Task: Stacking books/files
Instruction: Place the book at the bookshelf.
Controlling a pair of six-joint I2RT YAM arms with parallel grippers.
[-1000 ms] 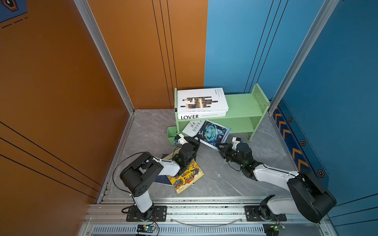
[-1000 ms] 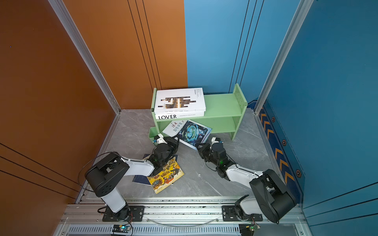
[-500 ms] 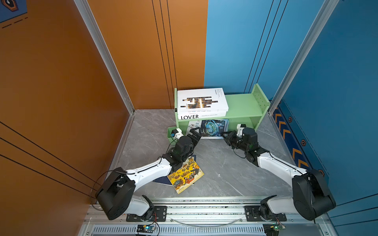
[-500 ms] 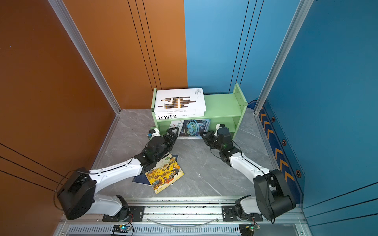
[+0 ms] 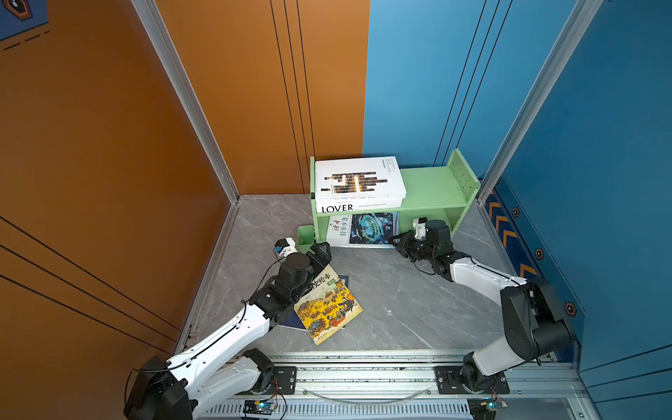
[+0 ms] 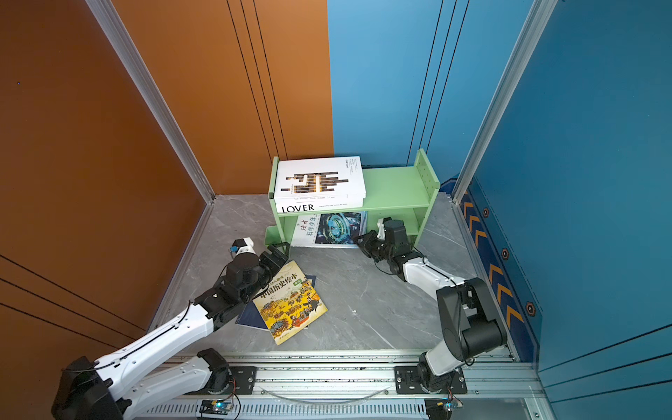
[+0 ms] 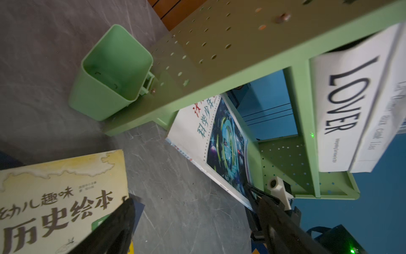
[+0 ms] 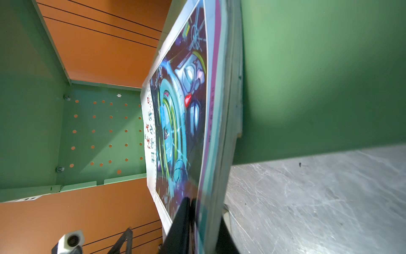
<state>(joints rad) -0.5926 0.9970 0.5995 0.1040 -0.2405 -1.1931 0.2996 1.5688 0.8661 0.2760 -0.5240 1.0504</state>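
left gripper (image 5: 322, 254) hangs with jaws wide and nothing between them, over the far corner of the yellow book (image 5: 329, 309). that book lies flat on the floor (image 5: 400, 291), on top of a navy book (image 6: 251, 314). on the shelf (image 5: 429, 189) top, left end, the barred book (image 5: 358, 178) lies on the lover book (image 5: 349, 208). underneath, the blue book (image 5: 363, 229) sits tilted in the lower bay, its near right corner pinched by the right gripper (image 5: 400, 244).
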